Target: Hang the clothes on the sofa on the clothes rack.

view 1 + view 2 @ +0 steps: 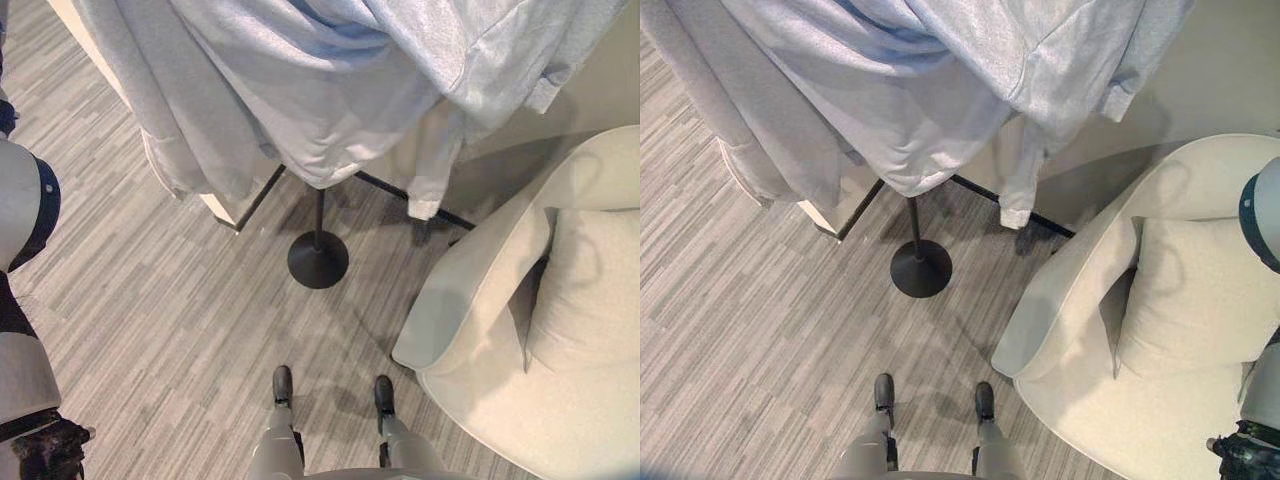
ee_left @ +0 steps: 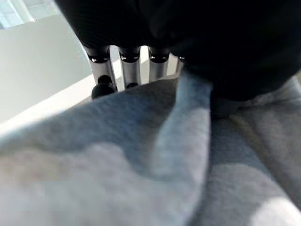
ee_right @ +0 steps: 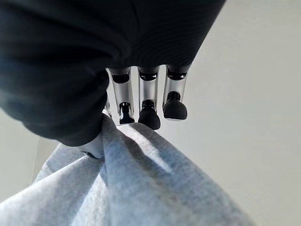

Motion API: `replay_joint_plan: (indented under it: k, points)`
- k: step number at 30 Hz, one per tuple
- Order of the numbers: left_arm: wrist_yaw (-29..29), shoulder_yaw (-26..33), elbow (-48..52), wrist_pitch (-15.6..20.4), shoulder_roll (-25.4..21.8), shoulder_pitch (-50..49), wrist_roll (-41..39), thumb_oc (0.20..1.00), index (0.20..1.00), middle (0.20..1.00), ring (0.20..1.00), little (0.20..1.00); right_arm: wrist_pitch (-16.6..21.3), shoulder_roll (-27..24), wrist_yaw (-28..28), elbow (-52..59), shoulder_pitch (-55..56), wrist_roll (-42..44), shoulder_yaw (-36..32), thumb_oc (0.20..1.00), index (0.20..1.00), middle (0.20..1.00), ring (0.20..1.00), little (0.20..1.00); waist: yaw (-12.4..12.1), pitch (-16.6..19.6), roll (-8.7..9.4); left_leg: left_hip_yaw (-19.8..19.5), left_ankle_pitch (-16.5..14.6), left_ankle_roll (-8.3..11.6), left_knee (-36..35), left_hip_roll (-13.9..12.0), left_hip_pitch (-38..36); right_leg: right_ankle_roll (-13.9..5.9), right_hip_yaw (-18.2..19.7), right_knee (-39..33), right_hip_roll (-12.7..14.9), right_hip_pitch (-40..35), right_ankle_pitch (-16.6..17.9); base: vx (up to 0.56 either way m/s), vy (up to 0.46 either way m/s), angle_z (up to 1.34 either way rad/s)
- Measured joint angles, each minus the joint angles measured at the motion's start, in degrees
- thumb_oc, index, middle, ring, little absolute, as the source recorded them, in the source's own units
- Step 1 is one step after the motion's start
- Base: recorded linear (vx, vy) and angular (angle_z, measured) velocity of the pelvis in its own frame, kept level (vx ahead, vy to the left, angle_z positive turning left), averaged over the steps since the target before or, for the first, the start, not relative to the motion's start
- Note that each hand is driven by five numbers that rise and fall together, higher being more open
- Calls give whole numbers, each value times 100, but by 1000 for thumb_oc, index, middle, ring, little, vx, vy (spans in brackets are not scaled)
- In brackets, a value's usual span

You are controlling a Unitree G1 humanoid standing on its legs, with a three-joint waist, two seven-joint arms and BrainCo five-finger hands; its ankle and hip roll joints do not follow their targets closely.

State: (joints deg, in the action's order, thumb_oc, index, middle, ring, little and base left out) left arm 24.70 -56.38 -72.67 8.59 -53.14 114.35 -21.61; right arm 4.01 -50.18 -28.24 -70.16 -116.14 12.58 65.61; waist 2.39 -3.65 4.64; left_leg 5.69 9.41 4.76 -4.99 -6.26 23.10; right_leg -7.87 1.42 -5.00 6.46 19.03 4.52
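A: Where is the garment?
B: The pale grey sweatshirt (image 1: 330, 90) hangs from both hands across the top of the frame, in front of the clothes rack (image 1: 318, 255), whose black pole and round base stand on the striped floor (image 1: 150, 300) at centre. A sleeve cuff dangles right of the pole.
A: And the sofa?
B: The cream sofa (image 1: 1090, 300) sits lower right with a cushion (image 1: 1195, 290) on it.
A: The hands?
B: The left hand (image 2: 129, 70) has its fingers bent down onto the grey cloth, and the right hand (image 3: 148, 96) pinches a fold of it against the thumb
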Motion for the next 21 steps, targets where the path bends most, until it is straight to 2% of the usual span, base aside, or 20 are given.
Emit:
replay_joint_plan:
  k: [4, 9, 16, 19, 21]
  points:
    - [-5, 11, -70, -113, -197, -7, 12, 200, 200, 200, 200, 200, -196, -83, -19, -80, -27, -19, 353, 200, 200, 200, 200, 200, 15, 6, 12, 4, 0, 0, 1, -2, 103, 0, 25, 1, 1, 106, 4, 7, 4, -1]
    - [-42, 21, -45, -124, -161, -283, 327, 200, 200, 200, 200, 200, -215, -69, 123, -69, 361, -359, 224, 200, 200, 200, 200, 200, 10, 9, 15, -1, 1, -1, 1, -19, 80, 0, 5, 56, -19, 106, 3, -54, -11, -1]
    - [-251, 307, -58, -221, 388, -1677, 941, 200, 200, 200, 200, 200, -350, 430, 580, -251, 2213, -816, -420, 200, 200, 200, 200, 200, -29, 10, 19, -41, 2, -3, 32, -35, 102, -3, -57, 274, -45, 209, 1, -63, -19, 0]
    - [-344, 779, -28, -222, 610, -2638, 1179, 200, 200, 200, 200, 200, -336, 755, 788, -146, 3222, -945, -838, 200, 200, 200, 200, 200, -29, 2, 26, -50, 1, -3, 45, -35, 172, -18, -67, 288, -47, 271, -11, -11, -3, 0]
    - [-437, 907, -181, -247, 867, -2948, 1224, 200, 200, 200, 200, 200, -319, 987, 933, -211, 3477, -1019, -843, 200, 200, 200, 200, 200, -56, -1, 30, -53, 1, -3, 45, -35, 270, -18, -66, 256, -49, 350, -11, 0, 0, 0]
